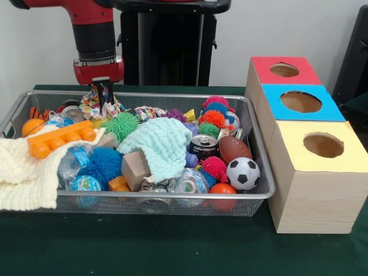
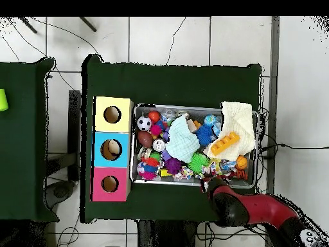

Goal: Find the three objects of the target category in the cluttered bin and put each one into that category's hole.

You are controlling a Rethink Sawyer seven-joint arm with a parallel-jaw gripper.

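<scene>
Risk: clutter is packed tight in the wire bin (image 1: 261, 192), so a descent at the far-left corner could drag crumpled wrappers (image 1: 95, 106) or snag the cream knitted cloth (image 1: 23, 172) that hangs over the bin's left rim.
Cause: the gripper (image 1: 105, 95) is down in that heap, with soft, loose things all around its tip.
Second risk: a wrong pick, since the target category is not evident from the scene and three holes wait.
Gripper: its narrow black tip sits low among the wrappers; whether it is parted or closed cannot be told, and a colourful patterned one is seen held.
Candidates: soccer ball (image 1: 242, 173), brown football (image 1: 234, 148) and orange ball (image 1: 32, 126) lie in the bin, the first two at the near right.
Holes: red box (image 1: 299, 73), blue box (image 1: 328, 109) and yellow box (image 1: 351, 155) stand in a row just right of the bin.
</scene>
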